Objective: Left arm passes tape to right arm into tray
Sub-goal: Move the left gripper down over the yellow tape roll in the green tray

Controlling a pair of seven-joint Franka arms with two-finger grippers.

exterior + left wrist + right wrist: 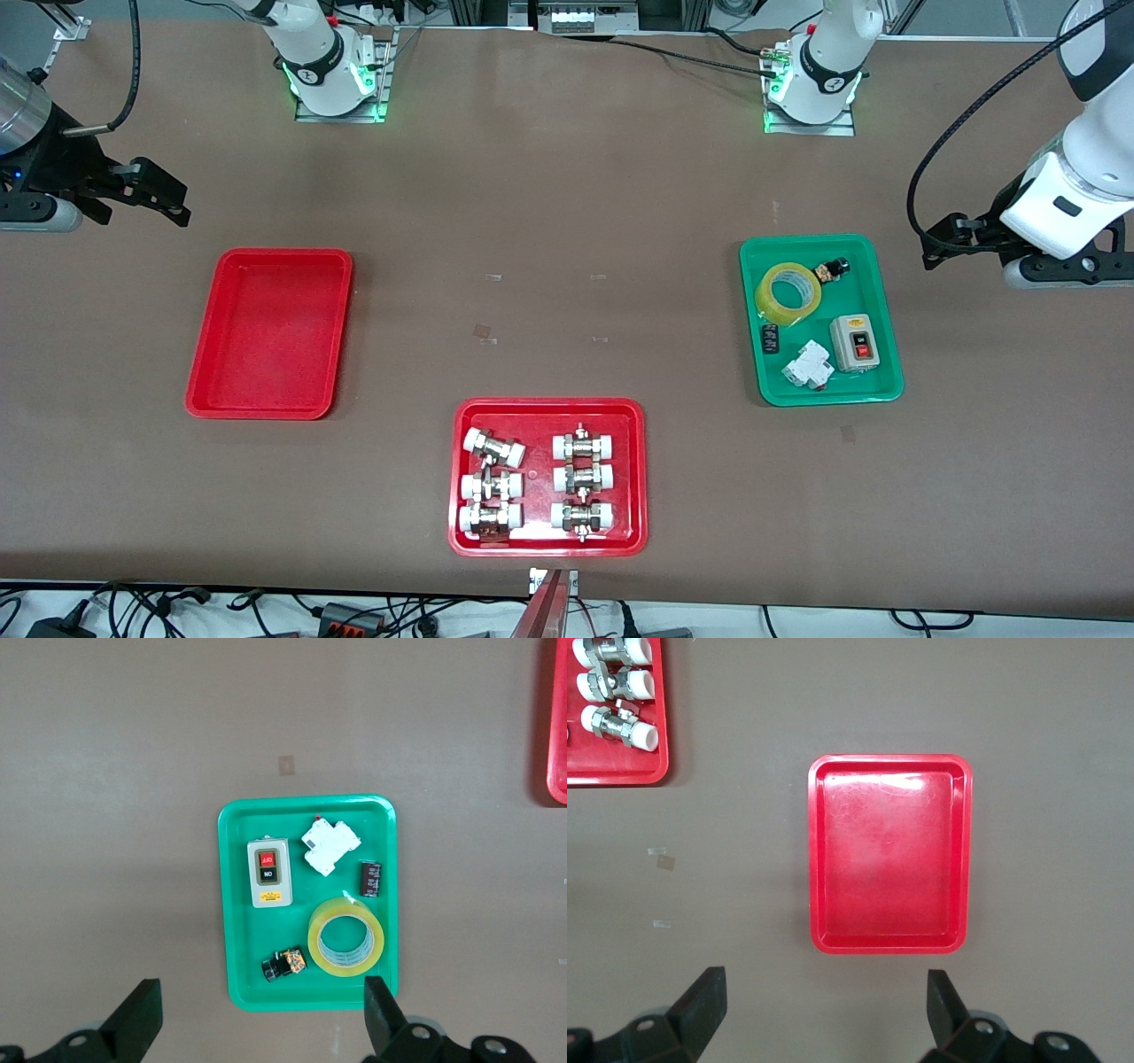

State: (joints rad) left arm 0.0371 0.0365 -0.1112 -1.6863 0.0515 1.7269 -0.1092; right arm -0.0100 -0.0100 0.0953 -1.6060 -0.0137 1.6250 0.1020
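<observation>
Tape (789, 293) sitting in the green tray (886, 387) at right of centre in the front view, in the tray's upper corner, leaning on the rim a bit. Sharing that tray with a grey switch box (855, 343), a white breaker (809, 365), and two small black parts (833, 268) (770, 338).

Left tool (941, 245) hanging at the right edge of the frame, up off the bench next to the green tray, fingers spread wide, holding nothing. Same story in the left wrist view: fingers (379, 1008) wide apart at the bottom of the frame, tape (346, 936) and green tray (236, 904) just above them.

Right tool (159, 197) at the upper left edge of the front view, over bare bench, also gaping wide and empty-handed.

Red tray (199, 390) lying flat at left of centre, nothing in it. Second red tray (461, 539) with pipe fittings (493, 447) at bottom centre.
</observation>
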